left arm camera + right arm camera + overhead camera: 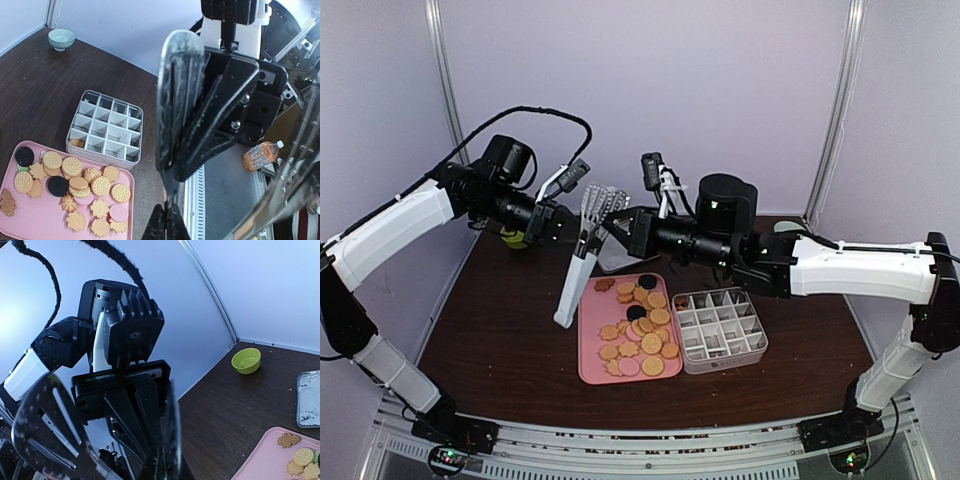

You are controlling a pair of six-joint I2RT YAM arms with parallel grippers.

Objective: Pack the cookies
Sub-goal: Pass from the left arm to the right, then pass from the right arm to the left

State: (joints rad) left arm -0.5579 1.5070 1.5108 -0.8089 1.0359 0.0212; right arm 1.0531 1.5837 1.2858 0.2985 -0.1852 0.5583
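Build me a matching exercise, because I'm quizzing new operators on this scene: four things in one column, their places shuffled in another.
Things:
1. most of the cookies
2. divided box
3. green bowl
4. tongs

Places:
A. far-left part of the table
B. held in the air, off the table
C. on the pink tray
D. on the table, just right of the tray

Pairs: 1-C, 2-D, 3-A, 4-B.
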